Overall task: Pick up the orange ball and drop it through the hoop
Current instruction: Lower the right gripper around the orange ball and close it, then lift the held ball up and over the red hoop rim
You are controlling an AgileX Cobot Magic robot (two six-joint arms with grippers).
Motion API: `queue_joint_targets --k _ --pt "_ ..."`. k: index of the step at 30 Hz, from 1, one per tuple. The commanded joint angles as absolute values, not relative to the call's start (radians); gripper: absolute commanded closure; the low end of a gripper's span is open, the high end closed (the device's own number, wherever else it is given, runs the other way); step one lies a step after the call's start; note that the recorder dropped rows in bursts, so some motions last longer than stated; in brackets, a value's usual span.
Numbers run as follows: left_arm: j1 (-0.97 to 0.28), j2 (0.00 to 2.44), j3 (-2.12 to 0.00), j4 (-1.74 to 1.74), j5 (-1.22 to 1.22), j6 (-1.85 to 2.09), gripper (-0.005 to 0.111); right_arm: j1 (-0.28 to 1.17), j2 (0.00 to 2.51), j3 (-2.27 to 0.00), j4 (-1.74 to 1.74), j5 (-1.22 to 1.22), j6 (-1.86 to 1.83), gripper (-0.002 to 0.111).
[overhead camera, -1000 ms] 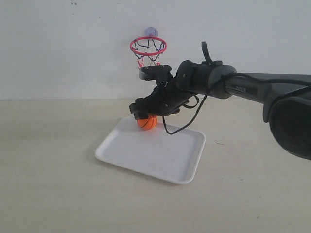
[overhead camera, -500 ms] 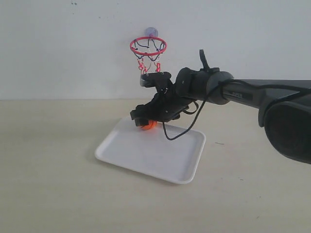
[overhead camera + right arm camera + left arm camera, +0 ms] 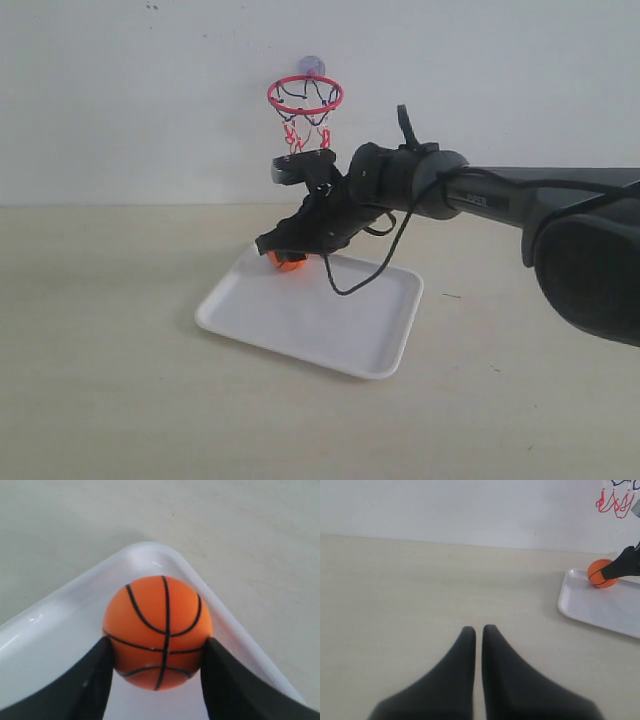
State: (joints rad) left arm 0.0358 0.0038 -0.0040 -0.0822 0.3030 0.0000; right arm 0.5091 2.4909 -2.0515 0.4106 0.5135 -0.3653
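Exterior view, orange ball point(image 3: 288, 263): in the far corner of the white tray point(image 3: 300, 335), mostly hidden under the right gripper point(image 3: 283, 254).
Exterior view, hoop point(image 3: 305, 95): on the wall above and behind the tray's far corner, net hanging free.
Left wrist view, left gripper point(image 3: 478, 630): fingers pressed together on nothing, over the table point(image 3: 420, 580), well apart from the tray.
Right wrist view, right gripper: fingers point(image 3: 90, 680) clamped against both flanks of the ball; resting on the tray's corner or just above it, cannot tell.
Step in hand: likely securing the grasp before the lift.
Doing it well: keep the squeeze across the widest part, rise straight clear of the tray's rim before swinging toward the ring, release only once centred above it.
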Motion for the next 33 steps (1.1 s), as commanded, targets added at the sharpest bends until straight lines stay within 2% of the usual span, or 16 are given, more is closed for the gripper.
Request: queue_joint_targets --k 1,5,10,33 --pt "0.038 0.0 0.0 -0.09 0.291 -0.007 0.103 0.509 2.486 -2.059 0.4 0.515 -0.314 0.082" --pt "0.038 0.0 0.0 -0.09 0.291 -0.007 0.103 0.509 2.486 -2.059 0.376 0.504 -0.269 0.097" --pt "0.038 0.0 0.0 -0.09 0.291 -0.007 0.103 0.509 2.484 -2.059 0.362 0.545 -0.271 0.109" --pt "0.038 0.0 0.0 -0.09 0.291 -0.007 0.103 0.509 2.324 -2.059 0.171 0.933 -0.375 0.109"
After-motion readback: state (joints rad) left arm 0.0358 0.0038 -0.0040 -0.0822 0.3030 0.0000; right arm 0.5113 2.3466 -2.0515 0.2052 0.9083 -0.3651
